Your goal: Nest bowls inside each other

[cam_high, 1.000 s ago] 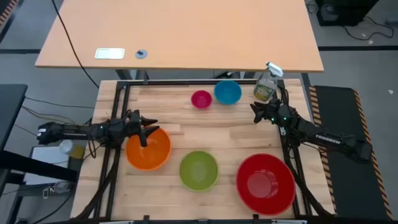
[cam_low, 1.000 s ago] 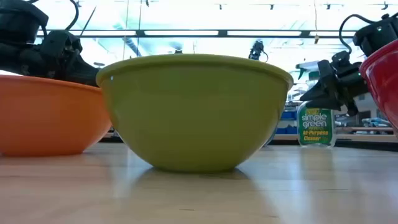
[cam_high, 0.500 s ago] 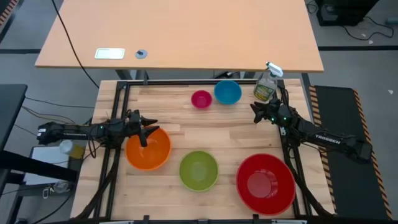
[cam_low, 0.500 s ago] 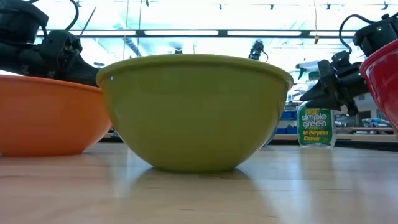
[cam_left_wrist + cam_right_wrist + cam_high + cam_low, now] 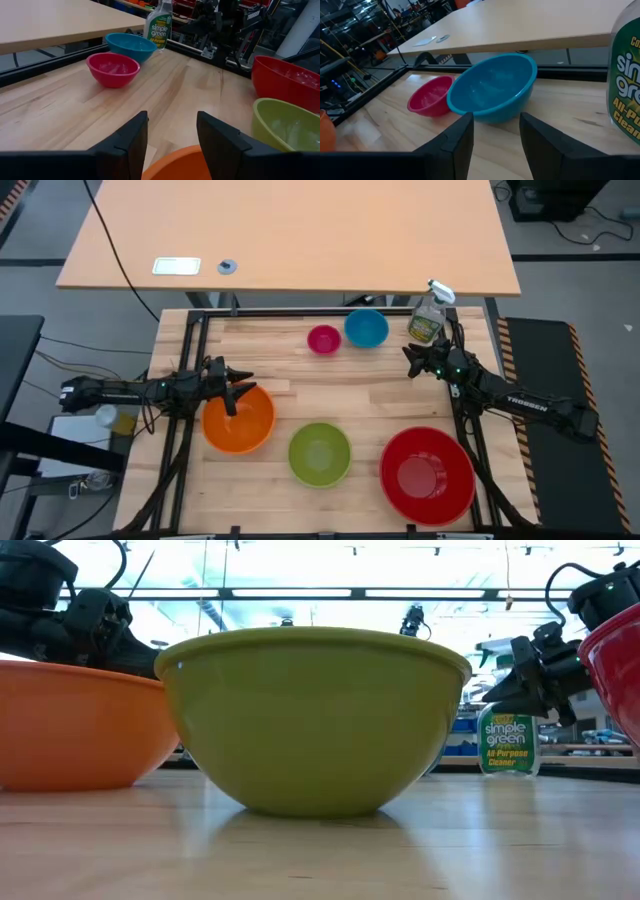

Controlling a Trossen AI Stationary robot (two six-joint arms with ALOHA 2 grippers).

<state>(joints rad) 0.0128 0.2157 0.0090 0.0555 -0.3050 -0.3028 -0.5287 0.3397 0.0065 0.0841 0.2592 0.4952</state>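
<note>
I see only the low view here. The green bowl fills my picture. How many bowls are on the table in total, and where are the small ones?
Observer: Five. The pink bowl and blue bowl sit side by side at the far edge, hidden from you.
Operator: Is the left end effector holding the orange bowl?
Observer: No. The left end effector is open above the orange bowl rim, nothing between its fingers.
Operator: And the right one?
Observer: The right end effector is open too, empty, facing the blue bowl, beside the spray bottle.
</note>
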